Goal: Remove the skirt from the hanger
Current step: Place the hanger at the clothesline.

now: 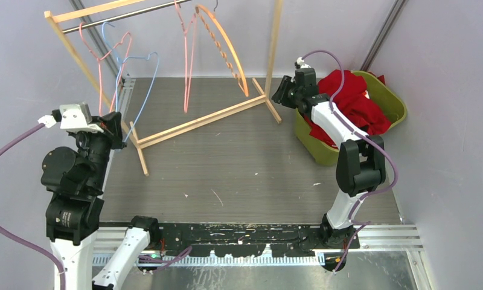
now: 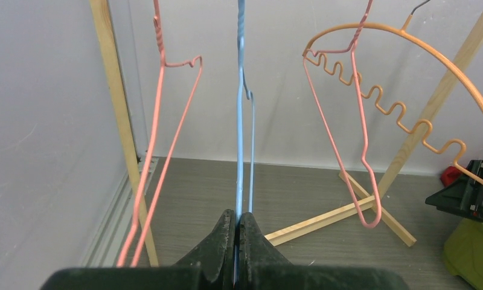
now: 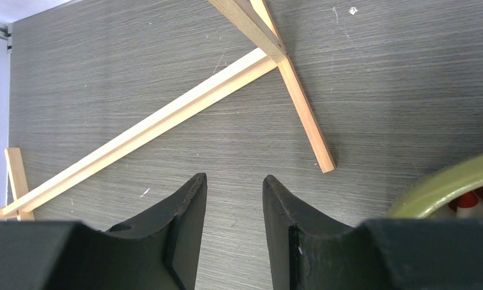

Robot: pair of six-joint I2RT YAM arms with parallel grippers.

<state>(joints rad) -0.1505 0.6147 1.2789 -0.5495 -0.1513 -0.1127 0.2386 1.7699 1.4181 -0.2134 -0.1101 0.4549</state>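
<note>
A red skirt [image 1: 354, 103] lies bunched in the olive-green basket [image 1: 391, 96] at the right, off any hanger. A bare blue wire hanger [image 1: 143, 98] hangs from the rack's rail at the left. My left gripper [image 1: 118, 128] is shut on this hanger's lower wire; in the left wrist view the blue hanger [image 2: 239, 121] runs straight up out of the closed left gripper [image 2: 237, 216]. My right gripper [image 1: 281, 93] hovers open beside the basket's left side. In the right wrist view the right gripper [image 3: 234, 181] has only bare table between its fingers.
The wooden rack [image 1: 197, 124] stands across the back of the table, its foot bars [image 3: 166, 118] on the surface. Two pink wire hangers [image 1: 100, 66] [image 1: 188, 60] and an orange wavy hanger [image 1: 230, 45] hang from it. The basket rim [image 3: 444, 187] is just right of my right fingers.
</note>
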